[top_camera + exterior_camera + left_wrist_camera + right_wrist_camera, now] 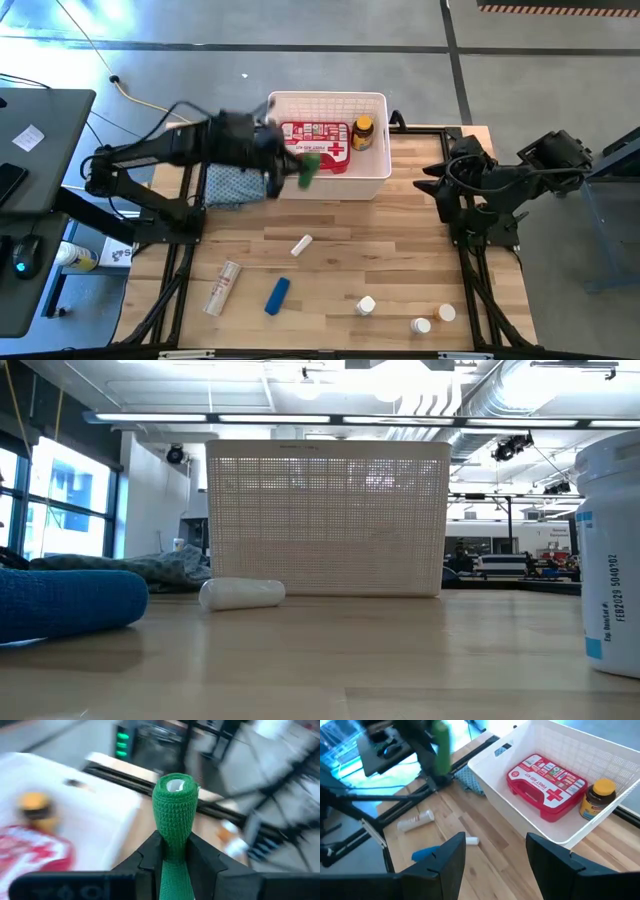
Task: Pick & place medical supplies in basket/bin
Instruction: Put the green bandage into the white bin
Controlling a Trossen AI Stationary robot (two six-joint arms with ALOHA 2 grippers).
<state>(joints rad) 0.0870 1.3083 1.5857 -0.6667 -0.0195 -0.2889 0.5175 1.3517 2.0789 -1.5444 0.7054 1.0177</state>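
Clamped low on the green bandage roll (174, 807), the left gripper (290, 168) hangs over the white basket (372, 102) rim by the first-aid case (316, 143); looks light, squishy, best pinched mid-body, while the right gripper (496, 851) waits beside the basket, fingers apart, holding nothing.

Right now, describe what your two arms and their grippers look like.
Both arms are dark, near-black, jointed segments. The left gripper has two black angular fingers forming a V. The right gripper has two black fingers tapering to pointed tips. Black cables loop around the right arm.
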